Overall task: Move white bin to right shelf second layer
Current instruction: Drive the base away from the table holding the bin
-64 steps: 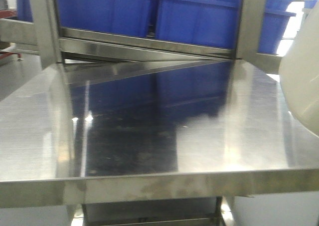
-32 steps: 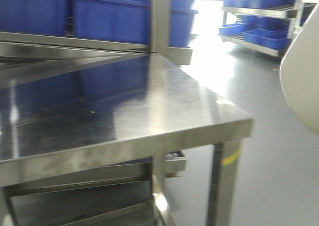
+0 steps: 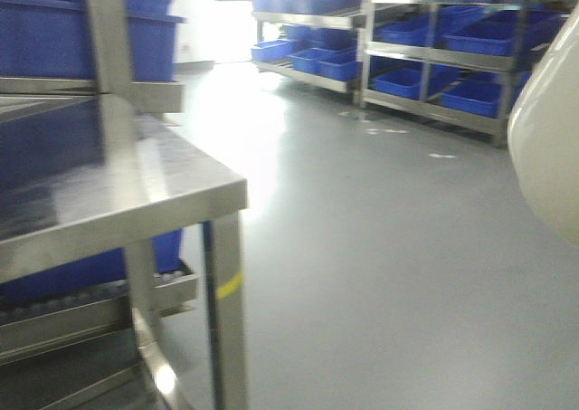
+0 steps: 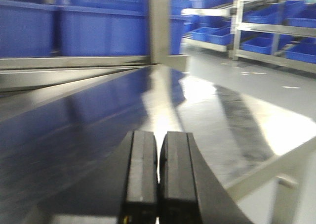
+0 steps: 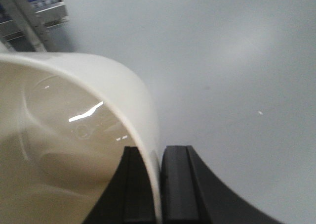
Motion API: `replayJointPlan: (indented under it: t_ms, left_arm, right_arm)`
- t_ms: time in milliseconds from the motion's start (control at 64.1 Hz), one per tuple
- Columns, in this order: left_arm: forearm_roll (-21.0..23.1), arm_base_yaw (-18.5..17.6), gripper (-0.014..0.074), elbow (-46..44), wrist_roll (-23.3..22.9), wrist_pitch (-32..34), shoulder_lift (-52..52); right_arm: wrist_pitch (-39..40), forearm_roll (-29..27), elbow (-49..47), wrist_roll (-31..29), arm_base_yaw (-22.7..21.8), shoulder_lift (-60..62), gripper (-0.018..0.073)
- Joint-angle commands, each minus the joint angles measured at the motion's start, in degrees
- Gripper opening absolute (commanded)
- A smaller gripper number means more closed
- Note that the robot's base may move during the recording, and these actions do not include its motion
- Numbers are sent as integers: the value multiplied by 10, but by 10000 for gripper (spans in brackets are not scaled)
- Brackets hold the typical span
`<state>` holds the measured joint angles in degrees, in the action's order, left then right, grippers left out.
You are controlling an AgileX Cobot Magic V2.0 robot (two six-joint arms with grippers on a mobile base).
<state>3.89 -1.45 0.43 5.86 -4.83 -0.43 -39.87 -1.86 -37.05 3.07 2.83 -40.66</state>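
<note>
Grey warehouse floor (image 3: 380, 265) stretches toward racks (image 3: 432, 57) of blue crates (image 3: 488, 34), beyond a steel counter (image 3: 109, 193). At the frame's right edge hangs the white bin (image 3: 547, 157), well off any shelf. The right gripper (image 5: 159, 159) pinches its thin wall at the rim, jaws nearly closed. The left gripper (image 4: 159, 140) is closed on nothing above the counter. Smooth plastic in so small a pinch may slip or swing and could clip a rack post.

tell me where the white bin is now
The white bin hangs at the front view's right edge, above the grey floor, right of the steel table, its wall clamped by the right gripper.
</note>
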Motion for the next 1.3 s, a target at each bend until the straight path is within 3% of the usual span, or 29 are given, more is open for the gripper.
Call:
replayJointPlan:
  t_ms: [0,1280]
  left_arm:
    - [3,-2,85,21,-1,48,-8]
    - [3,-2,85,21,-1,48,-8]
  right_arm:
    - [49,1,-17,-2,0,3,50]
    - [49,1,-17,-2,0,3,50]
